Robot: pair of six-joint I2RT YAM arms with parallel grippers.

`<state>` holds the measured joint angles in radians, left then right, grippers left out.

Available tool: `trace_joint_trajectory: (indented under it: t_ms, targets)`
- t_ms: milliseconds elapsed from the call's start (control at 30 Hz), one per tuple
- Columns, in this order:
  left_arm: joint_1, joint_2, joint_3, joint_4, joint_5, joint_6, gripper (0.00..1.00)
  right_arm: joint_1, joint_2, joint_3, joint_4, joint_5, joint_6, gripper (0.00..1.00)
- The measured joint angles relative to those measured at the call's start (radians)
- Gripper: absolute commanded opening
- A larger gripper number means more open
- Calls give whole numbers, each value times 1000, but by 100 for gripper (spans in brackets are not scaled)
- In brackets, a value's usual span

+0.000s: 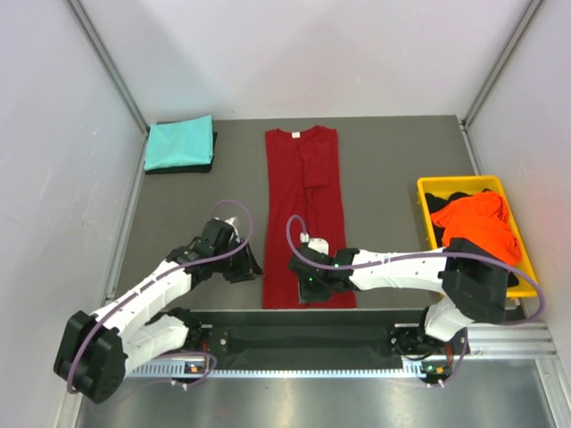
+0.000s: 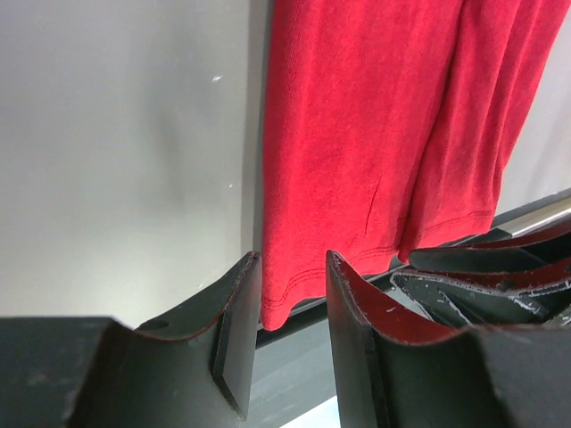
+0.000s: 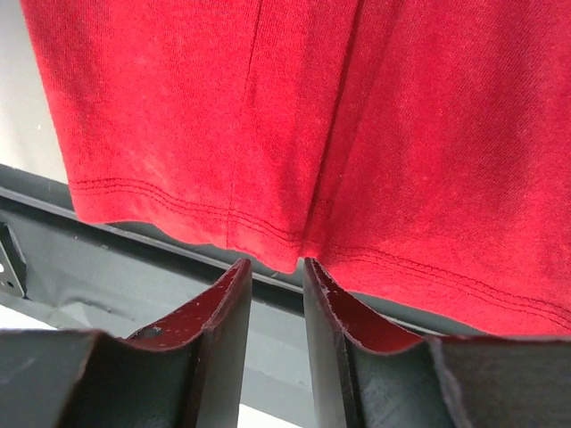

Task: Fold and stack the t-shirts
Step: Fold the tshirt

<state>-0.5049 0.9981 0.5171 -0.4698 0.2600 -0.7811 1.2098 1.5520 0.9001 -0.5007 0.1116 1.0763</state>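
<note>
Since the large dark red soft-cloth t-shirt [image 1: 308, 205] lies as a long narrow strip down the middle of the grey table [image 1: 384, 169], collar far and hem [image 3: 178, 198] at my edge, I judge the step to be taking that hem for the cross fold. The left gripper [image 2: 293, 267] stands with jaws apart at the hem's left corner. The right gripper [image 3: 277, 266] stands narrowly apart at the mid-hem crease. Neither pinches cloth. I'd push both deeper, catch every layer, then close together.
</note>
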Motion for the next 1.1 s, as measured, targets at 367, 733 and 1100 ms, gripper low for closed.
trace_joint_trajectory:
  t_ms: [367,733,1100]
  targets:
    - [0,-7,-22,13,13,0,40,0,52,18,21,-6,2,26]
    - [0,3,-22,26,13,14,40,1,82,61,-26,3,0,25]
    - [0,15,-22,28,13,26,40,6,133,106,-69,13,-2,27]
